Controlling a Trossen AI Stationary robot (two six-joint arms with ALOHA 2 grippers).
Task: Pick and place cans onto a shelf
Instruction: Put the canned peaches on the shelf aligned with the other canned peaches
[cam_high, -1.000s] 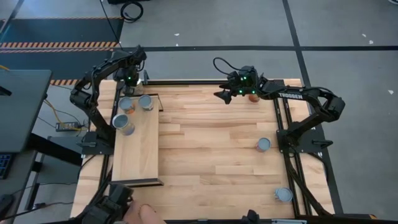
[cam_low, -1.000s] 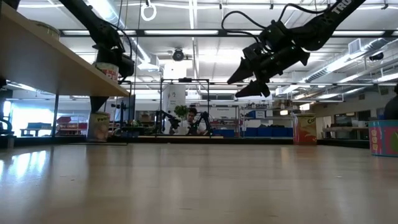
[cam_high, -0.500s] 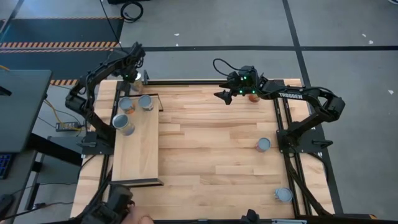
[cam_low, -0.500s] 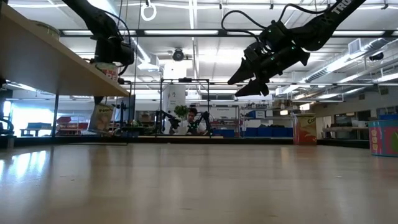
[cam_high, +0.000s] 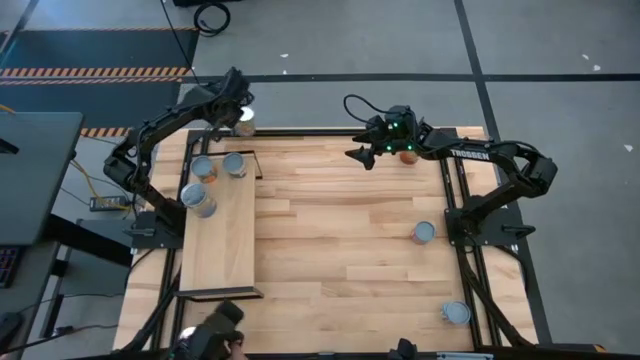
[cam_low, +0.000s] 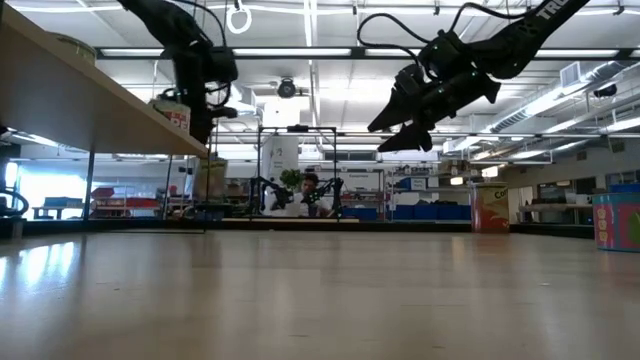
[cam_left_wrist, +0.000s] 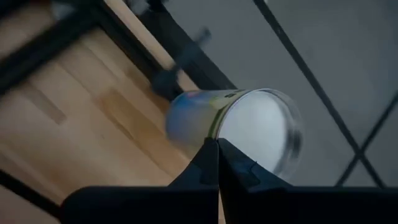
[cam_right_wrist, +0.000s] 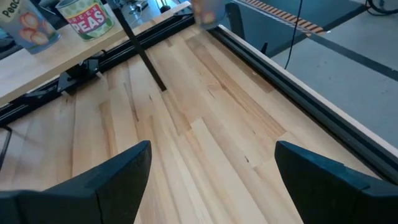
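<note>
My left gripper (cam_high: 236, 112) hangs over the table's far edge, just past the far end of the shelf (cam_high: 220, 240). It is shut on a can (cam_left_wrist: 186, 121) with a pale round end, which also shows in the high view (cam_high: 245, 121) and the low view (cam_low: 210, 180). Other cans (cam_high: 234, 164) stand upright on the shelf's far end. My right gripper (cam_high: 352, 153) hovers open above the far middle of the table; nothing is between its fingers (cam_right_wrist: 118, 180). My left gripper has its shut fingertips (cam_left_wrist: 211, 163) at the can's rim (cam_left_wrist: 217, 118), where the side wall meets the round end. The fingertips cover the place of contact itself. The fingers slant down from above. The can hangs tilted beyond them, clear of the table.
Loose cans stand on the table by my right arm (cam_high: 407, 153), at the right edge (cam_high: 424, 232) and at the near right corner (cam_high: 456, 313). A black frame (cam_high: 300, 131) runs along the far edge. A person's hand (cam_high: 235, 342) shows at the near edge.
My left gripper has risen and gone from the shelf's far end toward the table's far edge and to the right, rolling as it went. The can, upright on the table a second ago, has tipped over and come up off the table with it.
</note>
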